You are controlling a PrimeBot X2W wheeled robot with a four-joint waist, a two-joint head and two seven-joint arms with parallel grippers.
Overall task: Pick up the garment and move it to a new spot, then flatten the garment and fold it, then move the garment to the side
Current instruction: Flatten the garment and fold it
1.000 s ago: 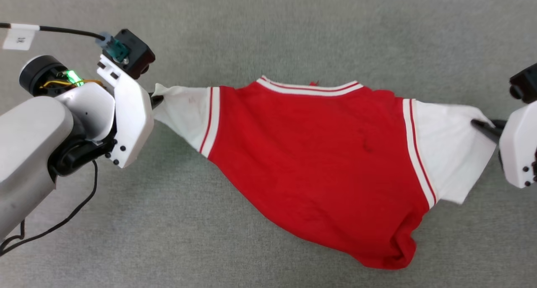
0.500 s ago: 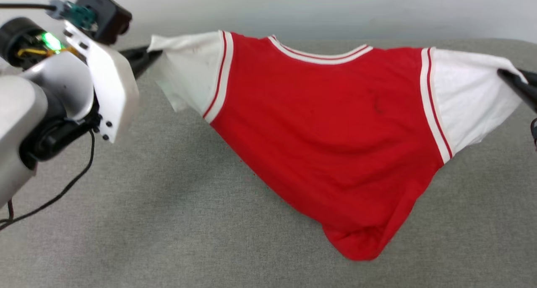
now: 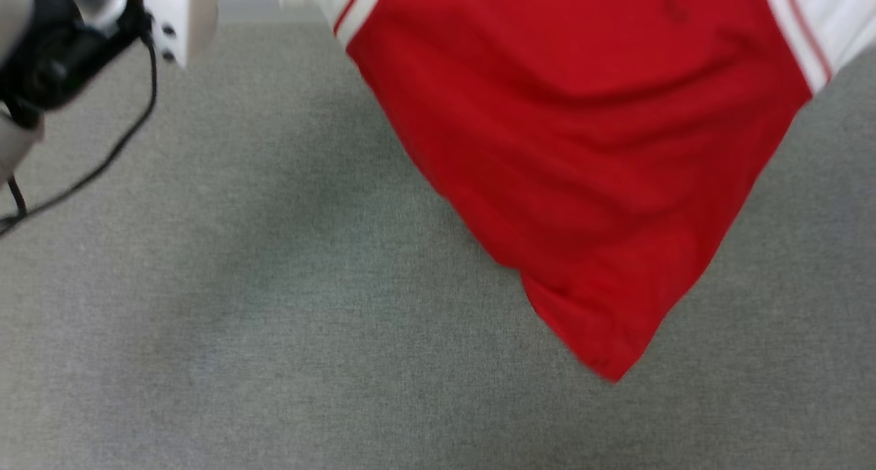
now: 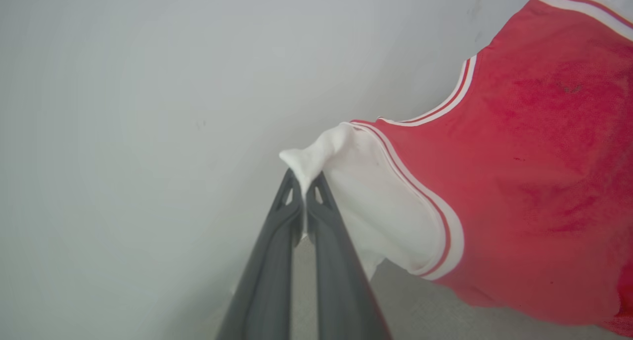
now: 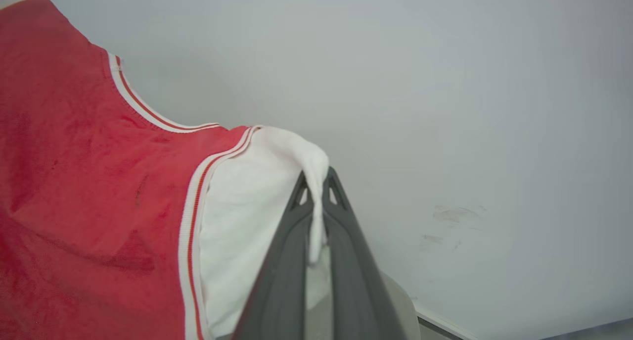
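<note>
The garment (image 3: 588, 135), a red jersey with white sleeves and striped trim, hangs in the air above the grey surface, its lower corner pointing down at centre right of the head view. My left gripper (image 4: 303, 181) is shut on the tip of one white sleeve (image 4: 376, 206). My right gripper (image 5: 315, 181) is shut on the tip of the other white sleeve (image 5: 247, 216). Between the two grips the garment (image 4: 534, 181) is stretched out, and in both wrist views it hangs in front of a pale wall. The garment (image 5: 89, 206) shows no lettering on the side I see.
A grey fabric surface (image 3: 274, 319) spreads below the hanging garment. My left arm's wrist housing (image 3: 68, 39) and a black cable (image 3: 102, 162) sit at the upper left of the head view. A pale wall (image 4: 148, 107) stands behind.
Both grippers have risen with the sleeves, lifting the garment off the surface until it hangs free. The grippers have left the top of the head view, which has also shifted.
</note>
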